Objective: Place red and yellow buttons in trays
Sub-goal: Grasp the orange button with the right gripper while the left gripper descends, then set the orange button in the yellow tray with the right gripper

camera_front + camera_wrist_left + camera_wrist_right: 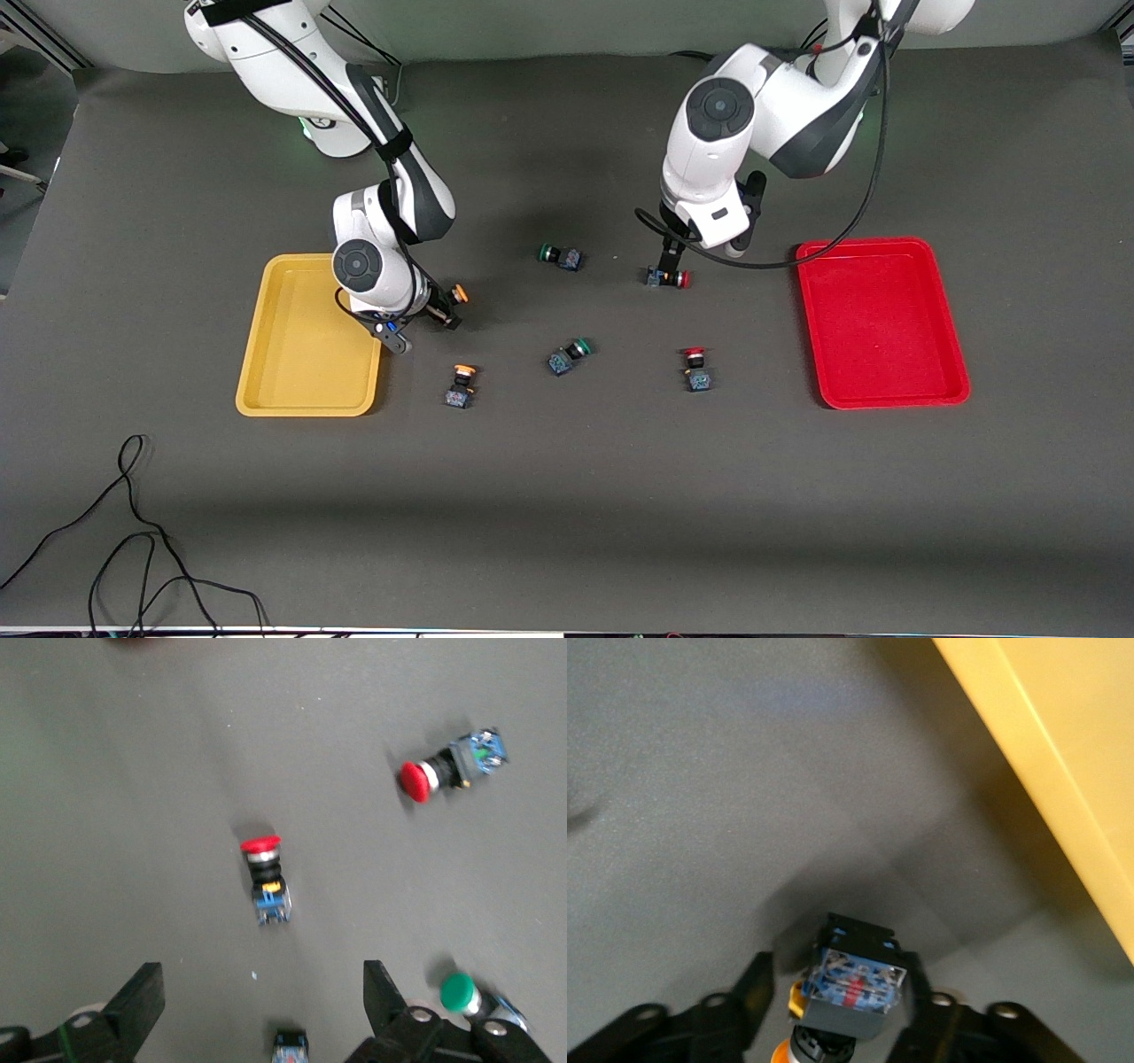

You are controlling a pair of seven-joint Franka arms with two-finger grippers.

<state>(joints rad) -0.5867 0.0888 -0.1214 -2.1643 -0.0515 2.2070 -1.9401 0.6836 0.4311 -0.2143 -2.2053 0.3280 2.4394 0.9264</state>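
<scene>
My right gripper (447, 306) is closing on an orange-yellow button (458, 292), low over the table beside the yellow tray (301, 354). The right wrist view shows the fingers (744, 997) flanking its bluish base (855, 979), with the tray's rim (1045, 788) close by. My left gripper (666, 264) is open over a red button (673, 279) lying on the table. In the left wrist view a bluish base (290, 1050) sits between the open fingers (133, 1005), and two red-capped buttons (266, 877) (443, 771) lie farther off. Another red button (696, 368) and another yellow one (460, 385) lie nearer the front camera. The red tray (877, 319) holds nothing.
Two green-capped buttons (559, 257) (568, 355) lie mid-table between the arms. One green cap (461, 992) shows close to a left finger. A loose black cable (133, 532) lies near the front edge at the right arm's end.
</scene>
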